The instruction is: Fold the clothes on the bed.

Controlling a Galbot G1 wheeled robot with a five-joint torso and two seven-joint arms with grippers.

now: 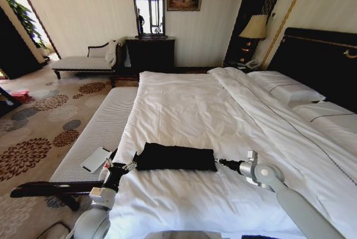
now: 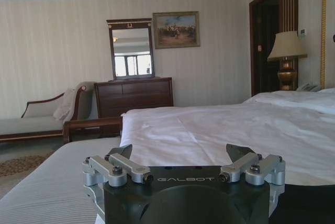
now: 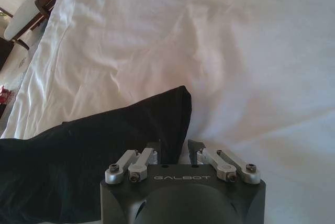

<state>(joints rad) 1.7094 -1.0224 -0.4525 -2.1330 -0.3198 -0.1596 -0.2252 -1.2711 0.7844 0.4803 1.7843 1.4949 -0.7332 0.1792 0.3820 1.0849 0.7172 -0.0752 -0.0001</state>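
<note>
On the bed [image 1: 184,105], the black T-shirt [image 1: 174,157] lies near the foot edge as a narrow folded band, so most folding looks done. My left end effector [image 1: 129,166] sits at one end, spread wide. My right end effector [image 1: 218,162] sits at the other, slightly open, holding nothing.

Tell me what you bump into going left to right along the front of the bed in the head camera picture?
Padded bench → left pincer → black T-shirt → right pincer → bare white duvet.
</note>
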